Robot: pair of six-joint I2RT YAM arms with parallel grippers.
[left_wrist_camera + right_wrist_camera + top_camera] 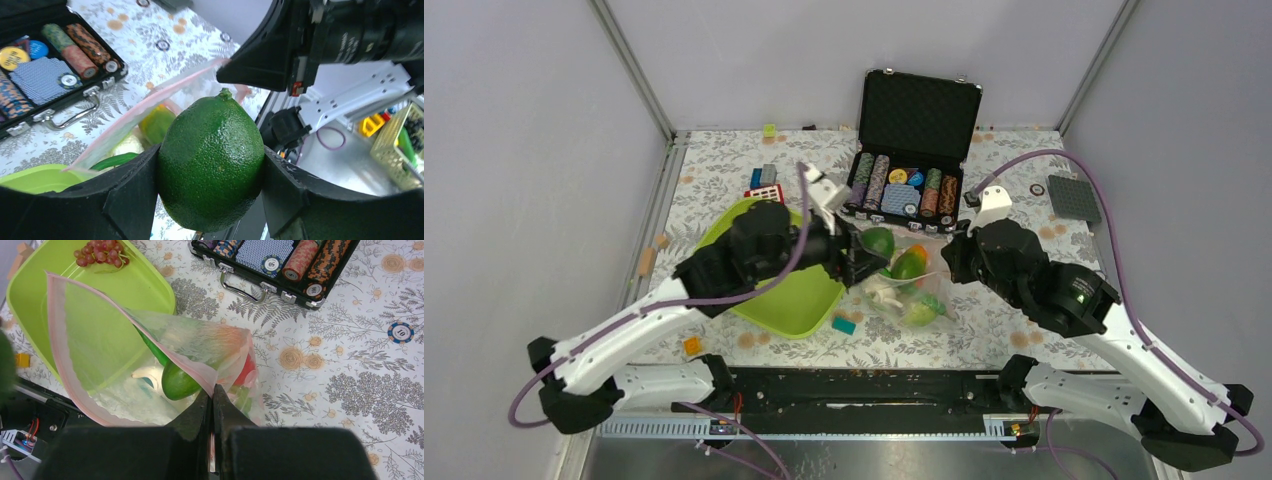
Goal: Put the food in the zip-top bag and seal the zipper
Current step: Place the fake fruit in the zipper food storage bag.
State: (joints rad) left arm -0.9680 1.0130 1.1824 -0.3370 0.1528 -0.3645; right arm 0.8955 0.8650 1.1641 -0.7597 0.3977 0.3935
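My left gripper (865,257) is shut on a dark green lime-like fruit (879,240). In the left wrist view the fruit (210,145) fills the gap between the black fingers (130,195), above the bag's mouth. The clear zip-top bag (911,293) lies right of the tray. My right gripper (212,392) is shut on its pink zipper strip (197,371) and holds the mouth open. Inside I see a green fruit (179,383), a red tomato (245,371), a white cauliflower (145,374) and a green pod (150,347). Purple-red grapes (100,255) lie in the tray.
The lime-green tray (799,300) sits left of the bag. An open black case of poker chips (904,185) stands behind it. A loose chip (400,331), a grey baseplate (1074,197) and small blocks (764,180) lie around; a teal block (844,325) is by the tray.
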